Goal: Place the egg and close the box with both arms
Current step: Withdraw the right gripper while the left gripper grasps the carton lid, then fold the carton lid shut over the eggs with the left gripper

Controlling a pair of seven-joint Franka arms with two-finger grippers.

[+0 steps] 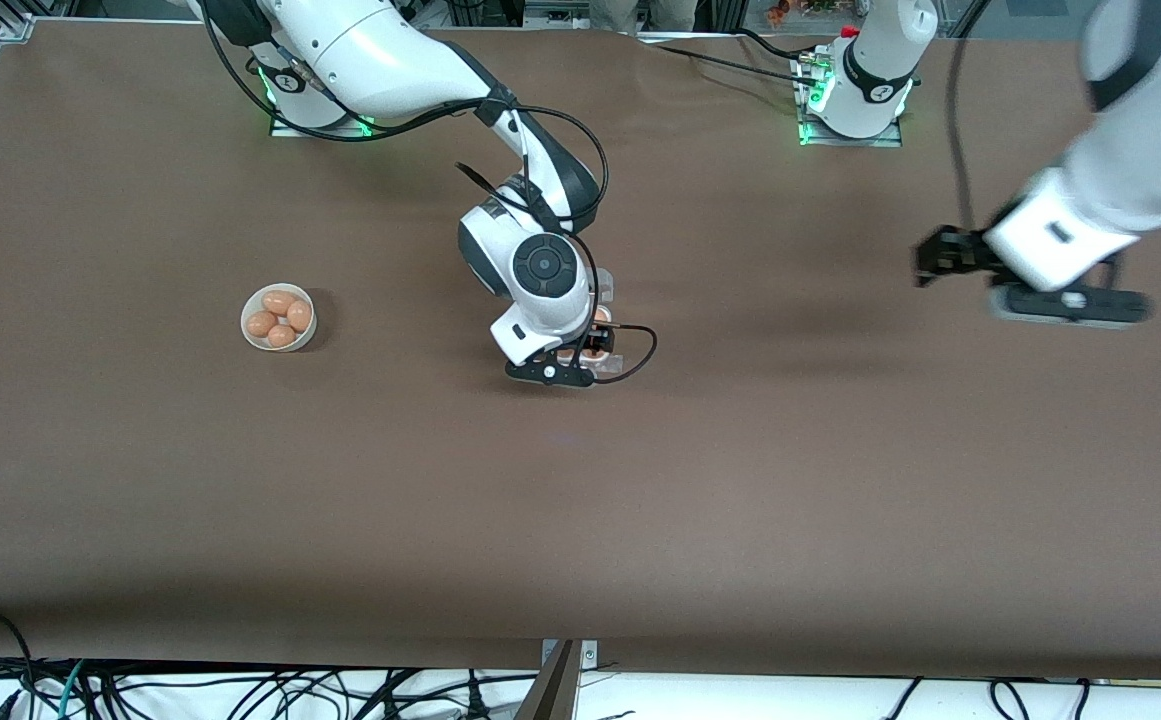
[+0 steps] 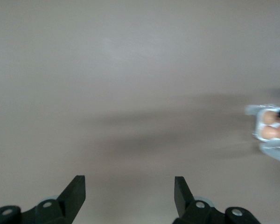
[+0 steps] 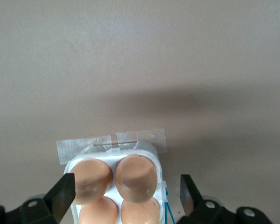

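The clear egg box (image 1: 612,362) sits at the table's middle, mostly hidden under the right arm's wrist. In the right wrist view its pale base (image 3: 113,156) holds four brown eggs (image 3: 135,179), one in each cell. My right gripper (image 3: 125,183) hangs open just above the box (image 1: 592,345), one finger at each side, touching nothing. I cannot tell how the lid stands. My left gripper (image 1: 940,260) is open and empty over bare table toward the left arm's end. Its fingers (image 2: 77,186) are wide apart, and the box (image 2: 270,130) shows far off in its wrist view.
A round white bowl (image 1: 278,318) with several brown eggs stands toward the right arm's end of the table. A strip of clear tape (image 3: 112,141) lies at the box's edge on the brown table.
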